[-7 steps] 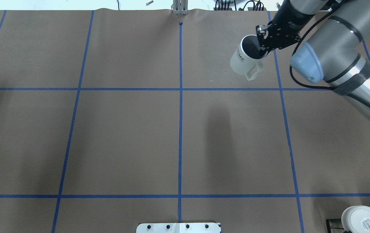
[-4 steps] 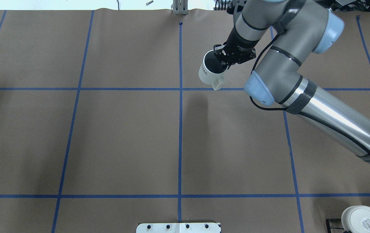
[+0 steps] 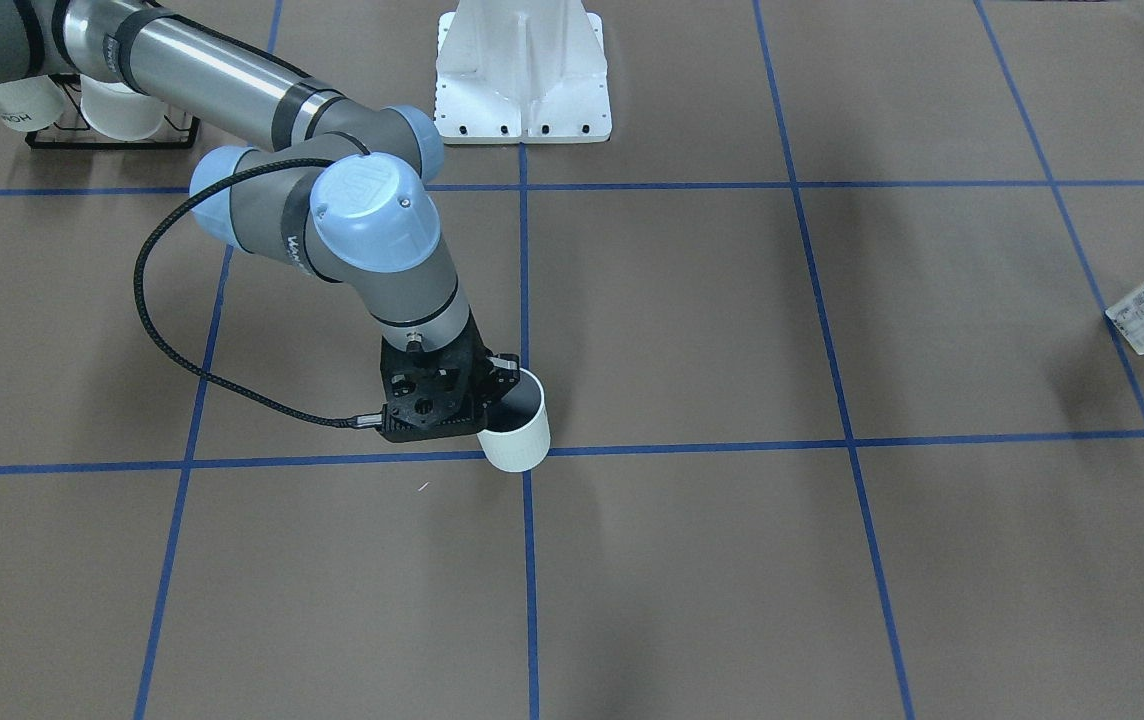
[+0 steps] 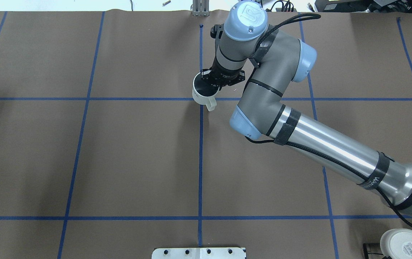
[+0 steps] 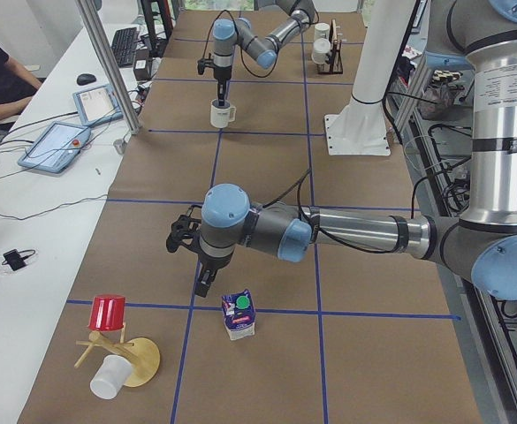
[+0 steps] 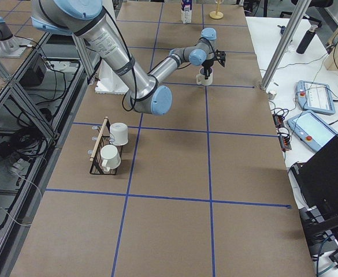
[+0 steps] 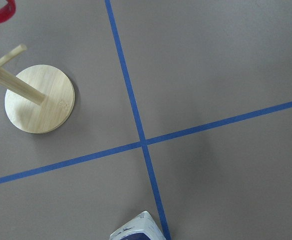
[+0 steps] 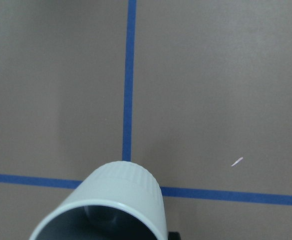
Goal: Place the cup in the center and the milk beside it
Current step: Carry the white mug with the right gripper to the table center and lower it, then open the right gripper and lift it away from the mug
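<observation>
- Right hand [image 4: 216, 83] clamped on the cup [image 4: 201, 94]: one finger inside the rim, one outside.
- Cup upright, mouth up, at the crossing of the blue tape lines [image 4: 137, 99] in the middle of the table [image 4: 137, 162]. Cannot tell if its base touches.
- Cup's handle points toward the robot's side.
- Left hand [image 5: 203, 284] high over the table, just beside the milk [image 5: 238, 315]. Seen only from the side; cannot tell if its fingers are apart or together.
- Milk upright near the table's left end, green cap up, well apart from the cup.
- Wooden stand [image 5: 125, 358] with a red cup [image 5: 108, 313] near the milk.
- Black wire rack [image 6: 102, 151] at the right end.
</observation>
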Action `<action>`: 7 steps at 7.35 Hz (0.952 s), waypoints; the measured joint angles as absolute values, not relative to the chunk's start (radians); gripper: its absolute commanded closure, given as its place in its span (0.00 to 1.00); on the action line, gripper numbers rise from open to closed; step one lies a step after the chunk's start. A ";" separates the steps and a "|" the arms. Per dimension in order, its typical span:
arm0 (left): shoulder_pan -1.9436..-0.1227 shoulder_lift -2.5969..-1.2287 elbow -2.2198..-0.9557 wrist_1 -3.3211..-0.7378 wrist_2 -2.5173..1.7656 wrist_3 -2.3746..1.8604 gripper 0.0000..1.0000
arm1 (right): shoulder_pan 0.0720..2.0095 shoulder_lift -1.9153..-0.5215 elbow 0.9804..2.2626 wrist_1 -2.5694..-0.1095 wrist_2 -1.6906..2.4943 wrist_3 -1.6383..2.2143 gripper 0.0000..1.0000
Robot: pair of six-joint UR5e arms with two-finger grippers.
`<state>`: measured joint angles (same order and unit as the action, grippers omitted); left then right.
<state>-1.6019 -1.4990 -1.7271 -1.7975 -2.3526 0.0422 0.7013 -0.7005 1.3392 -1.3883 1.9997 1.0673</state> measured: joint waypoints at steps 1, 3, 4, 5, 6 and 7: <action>-1.606 -1.501 -1.720 -1.797 -2.353 0.041 0.02 | 0.686 -0.700 1.335 -1.388 1.996 1.064 0.70; -1.608 -1.505 -1.708 -1.796 -2.353 0.040 0.02 | 0.686 -0.705 1.334 -1.392 1.993 1.056 0.01; -1.611 -1.505 -1.707 -1.796 -2.354 0.040 0.02 | 0.702 -0.709 1.337 -1.395 1.997 1.047 0.00; -1.612 -1.503 -1.707 -1.796 -2.355 0.041 0.02 | 0.723 -0.723 1.351 -1.398 2.005 1.041 0.00; -1.622 -1.502 -1.707 -1.792 -2.356 0.042 0.02 | 0.747 -0.751 1.376 -1.398 2.025 1.029 0.00; -1.645 -1.500 -1.708 -1.773 -2.356 0.045 0.02 | 0.779 -0.785 1.407 -1.397 2.065 1.007 0.00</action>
<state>-1.6452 -1.4996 -1.7078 -1.7732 -2.3560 0.0449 0.7786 -0.7852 1.4074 -1.3973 2.0654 1.0074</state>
